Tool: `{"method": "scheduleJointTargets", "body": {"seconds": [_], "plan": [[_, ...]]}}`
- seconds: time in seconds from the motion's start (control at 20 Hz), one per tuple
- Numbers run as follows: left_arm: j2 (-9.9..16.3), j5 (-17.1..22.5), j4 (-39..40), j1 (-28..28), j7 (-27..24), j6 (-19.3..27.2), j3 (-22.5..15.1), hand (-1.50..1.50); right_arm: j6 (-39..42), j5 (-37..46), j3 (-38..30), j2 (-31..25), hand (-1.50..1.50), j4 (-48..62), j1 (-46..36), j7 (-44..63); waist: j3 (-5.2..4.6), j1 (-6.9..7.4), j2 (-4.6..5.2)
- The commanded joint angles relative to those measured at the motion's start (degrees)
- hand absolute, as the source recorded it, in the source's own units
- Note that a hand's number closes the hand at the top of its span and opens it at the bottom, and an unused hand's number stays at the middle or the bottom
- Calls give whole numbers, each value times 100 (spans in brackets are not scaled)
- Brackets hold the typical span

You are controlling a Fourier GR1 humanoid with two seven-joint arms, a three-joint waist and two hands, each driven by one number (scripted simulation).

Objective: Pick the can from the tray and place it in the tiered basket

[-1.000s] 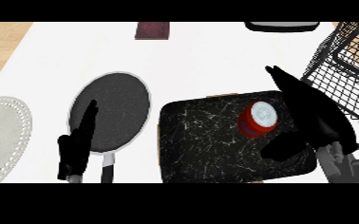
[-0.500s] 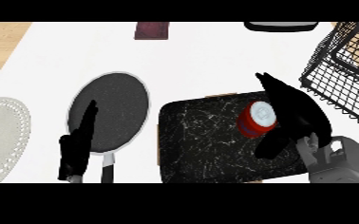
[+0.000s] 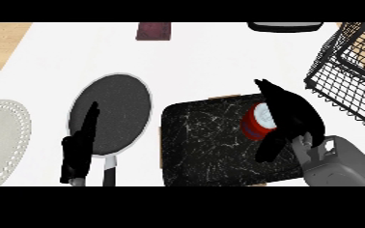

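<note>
Since a second ago my right hand (image 3: 291, 115) had slid left onto the can (image 3: 257, 121) | desk (image 3: 206, 63) | tray (image 3: 206, 145) carried the can | tiered basket (image 3: 341, 72) upper right | right hand curled round can | left hand (image 3: 80, 147) straight-fingered, resting

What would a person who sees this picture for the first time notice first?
Most striking is the red can on the dark marbled tray at lower right, with the black right hand closing around it. At the right edge stands the black wire tiered basket. At left, the left hand rests open over a dark frying pan.
</note>
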Motion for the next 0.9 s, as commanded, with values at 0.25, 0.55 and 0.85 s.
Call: {"method": "scheduleJointTargets", "body": {"seconds": [0.25,0.55,0.85], "plan": [[-34,-2,220,285,-182,-127,30,0,477,-91,-85,189,-150,55,213,818,-43,-41,21],[-164,-139,-221,293,176,8,-116,0,430,144,-89,528,-150,721,146,590,-39,7,29],[-138,38,191,218,-30,-255,89,0,451,382,-249,649,150,1014,257,194,-40,-7,35]]}}
